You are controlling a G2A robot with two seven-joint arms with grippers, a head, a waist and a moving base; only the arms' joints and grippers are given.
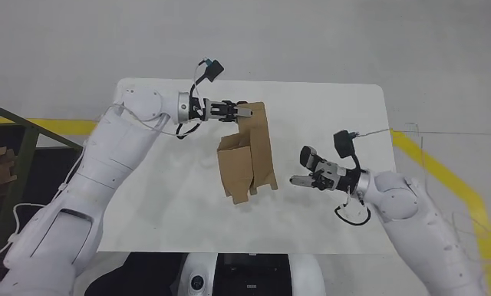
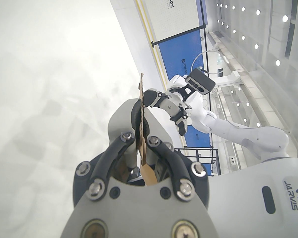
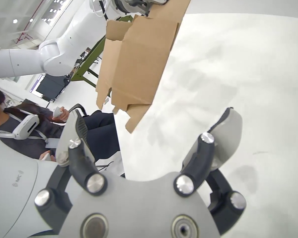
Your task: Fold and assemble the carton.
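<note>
Left hand [image 1: 246, 110] clamped on carton [image 1: 250, 154], long axis apparently running far-to-near

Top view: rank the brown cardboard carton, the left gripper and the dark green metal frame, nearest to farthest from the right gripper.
1. The brown cardboard carton, held above the white table, next to the right gripper but apart from it.
2. The left gripper, past the carton, clamped on its far edge.
3. The dark green metal frame, off the table at the view's left edge.
</note>
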